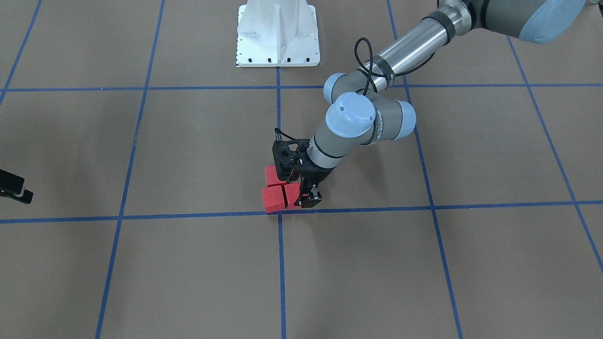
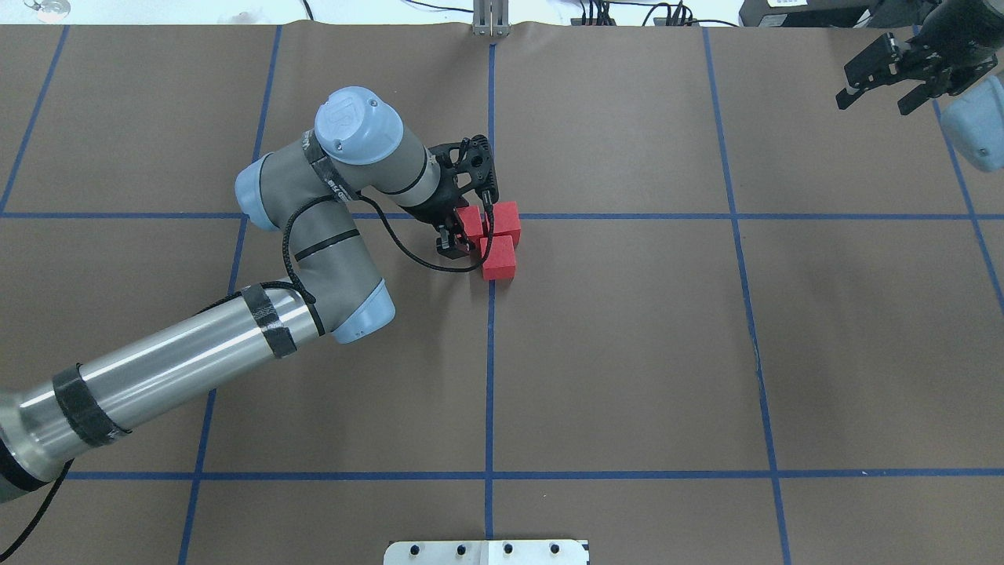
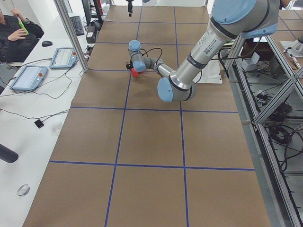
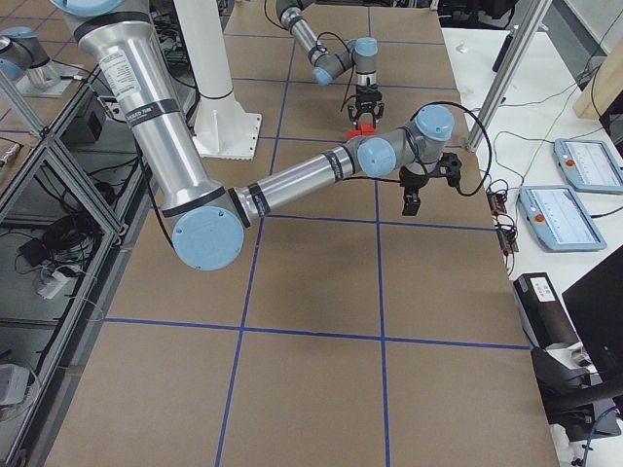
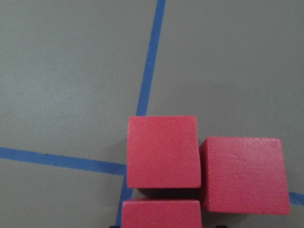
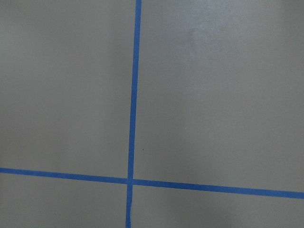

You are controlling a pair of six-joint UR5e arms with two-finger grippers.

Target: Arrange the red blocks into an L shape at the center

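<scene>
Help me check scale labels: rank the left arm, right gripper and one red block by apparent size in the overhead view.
Largest: left arm
Then: right gripper, nearer the camera, so maybe enlarged
Smallest: red block

The brown table (image 2: 627,353) carries a grid of blue tape (image 2: 490,377). Three red blocks (image 2: 500,259) sit packed in an L at one crossing. A white base plate (image 1: 278,35) stands nearby.

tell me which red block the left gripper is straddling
The left-end block of the L overhead, partly hidden by the left gripper; the corner block and the third block are uncovered.
</scene>
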